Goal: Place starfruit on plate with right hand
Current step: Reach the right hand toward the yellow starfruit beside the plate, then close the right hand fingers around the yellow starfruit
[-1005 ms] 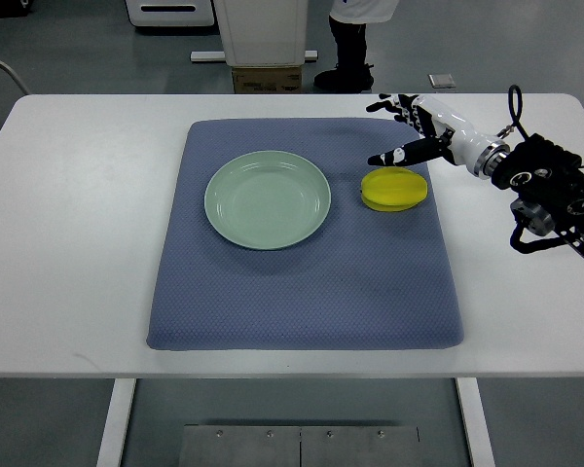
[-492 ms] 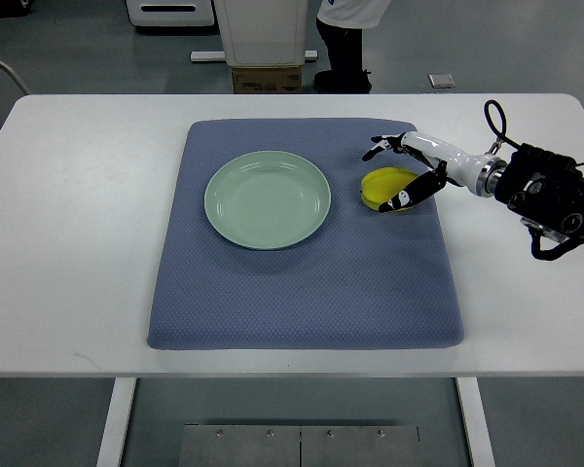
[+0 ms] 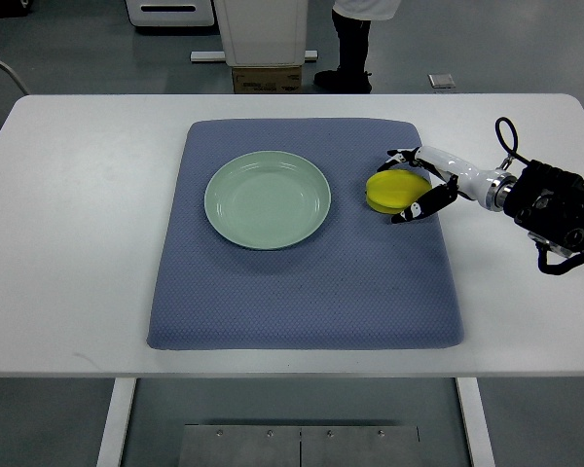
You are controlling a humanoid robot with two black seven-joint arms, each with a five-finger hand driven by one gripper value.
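Starfruit [image 3: 391,189] lies on the blue mat [image 3: 302,292], just right of the green plate [image 3: 268,199], with the right hand [image 3: 420,182] curled around its right side, fingers above and thumb below. That hold looks shallow. A smooth, ridged fruit could squirt out during the lift, roll across the mat onto the white worktop [image 3: 68,243], or clip the plate's rim.

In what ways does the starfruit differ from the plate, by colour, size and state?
The starfruit is bright yellow; the plate is pale green. The starfruit is much smaller and lumpy, while the plate is a wide, flat round dish. The right hand has its fingers curled around the starfruit, whereas nothing touches the plate and nothing lies in it. Both are on the blue mat.
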